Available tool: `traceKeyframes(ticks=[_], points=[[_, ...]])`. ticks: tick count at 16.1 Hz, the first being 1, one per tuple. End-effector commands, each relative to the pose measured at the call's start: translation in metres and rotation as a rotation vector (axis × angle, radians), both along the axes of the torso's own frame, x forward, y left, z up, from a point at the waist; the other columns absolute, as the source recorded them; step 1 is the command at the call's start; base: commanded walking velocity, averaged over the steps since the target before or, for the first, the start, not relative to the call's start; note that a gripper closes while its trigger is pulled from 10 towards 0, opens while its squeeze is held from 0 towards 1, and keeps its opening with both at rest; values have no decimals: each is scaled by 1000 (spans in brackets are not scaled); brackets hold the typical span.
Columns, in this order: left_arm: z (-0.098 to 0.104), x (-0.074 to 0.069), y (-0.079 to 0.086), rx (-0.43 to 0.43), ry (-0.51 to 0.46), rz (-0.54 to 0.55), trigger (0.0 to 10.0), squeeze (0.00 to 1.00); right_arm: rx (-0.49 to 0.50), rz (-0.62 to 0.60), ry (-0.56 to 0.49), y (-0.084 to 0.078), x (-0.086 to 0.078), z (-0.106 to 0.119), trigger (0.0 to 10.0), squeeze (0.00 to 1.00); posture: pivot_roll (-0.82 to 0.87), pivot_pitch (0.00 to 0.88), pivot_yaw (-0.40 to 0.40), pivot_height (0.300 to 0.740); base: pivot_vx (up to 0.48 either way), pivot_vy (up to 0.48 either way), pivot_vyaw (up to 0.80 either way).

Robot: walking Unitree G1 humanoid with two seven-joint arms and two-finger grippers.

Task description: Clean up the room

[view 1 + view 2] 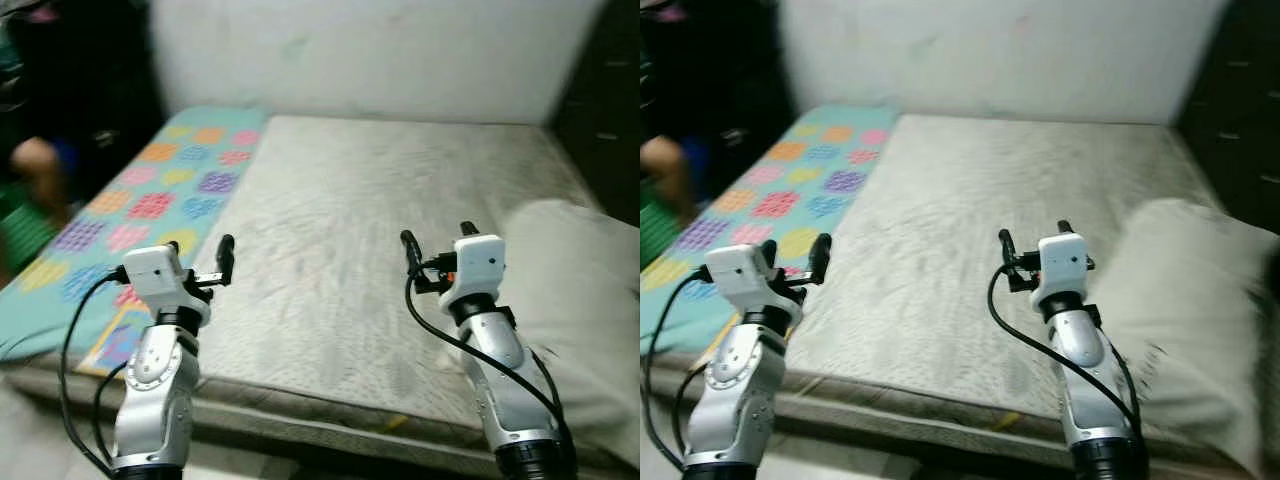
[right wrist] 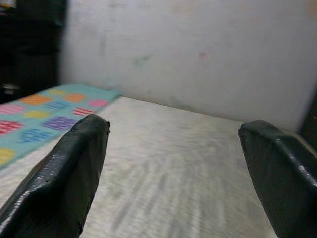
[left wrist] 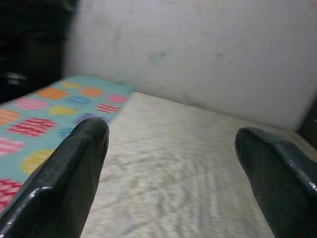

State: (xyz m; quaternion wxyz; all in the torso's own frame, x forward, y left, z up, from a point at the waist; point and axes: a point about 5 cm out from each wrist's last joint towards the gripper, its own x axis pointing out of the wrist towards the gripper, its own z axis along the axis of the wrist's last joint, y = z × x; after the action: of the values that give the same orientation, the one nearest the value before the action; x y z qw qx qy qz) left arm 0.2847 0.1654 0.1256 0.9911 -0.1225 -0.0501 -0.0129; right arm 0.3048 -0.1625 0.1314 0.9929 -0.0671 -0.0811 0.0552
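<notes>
A bare grey-white mattress [image 1: 370, 220] lies before me against a white wall. A teal sheet with coloured spots [image 1: 140, 200] covers its left strip. A white pillow [image 1: 580, 300] rests on its right side. My left gripper [image 1: 200, 255] is raised over the mattress's near left edge, open and holding nothing. My right gripper [image 1: 438, 240] hovers over the near right part, just left of the pillow, also open and empty. Both wrist views look across the mattress between spread black fingers [image 3: 64, 183] [image 2: 59, 183].
A person [image 1: 35, 165], blurred, is at the far left beside the bed, with dark furniture behind. Something dark stands at the far right [image 1: 610, 110]. The mattress's front edge [image 1: 330, 410] runs just below my grippers.
</notes>
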Motion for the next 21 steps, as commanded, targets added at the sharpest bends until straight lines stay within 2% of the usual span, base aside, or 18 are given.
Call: traceKeyframes(ticks=[1, 7, 18, 21], points=[[0, 2, -2, -1, 16, 9, 10000, 0, 5, -5, -7, -2, 0, 2, 10000, 0, -89, 0, 48, 740, 0, 0, -800], [-1, 4, -2, 10, 26, 22, 10000, 0, 8, -1, -7, -1, 1, 3, 10000, 0, -88, 0, 47, 740, 0, -51, -133], [0, 4, -2, 10, 27, 26, 10000, 0, 3, -4, -7, -1, 1, 2, 10000, 0, -90, 0, 47, 740, 0, -480, 0], [-1, 4, -3, 9, 26, 22, 10000, 0, 2, -4, -6, -2, 1, 2, 10000, 0, -92, 0, 46, 740, 0, -268, 0]])
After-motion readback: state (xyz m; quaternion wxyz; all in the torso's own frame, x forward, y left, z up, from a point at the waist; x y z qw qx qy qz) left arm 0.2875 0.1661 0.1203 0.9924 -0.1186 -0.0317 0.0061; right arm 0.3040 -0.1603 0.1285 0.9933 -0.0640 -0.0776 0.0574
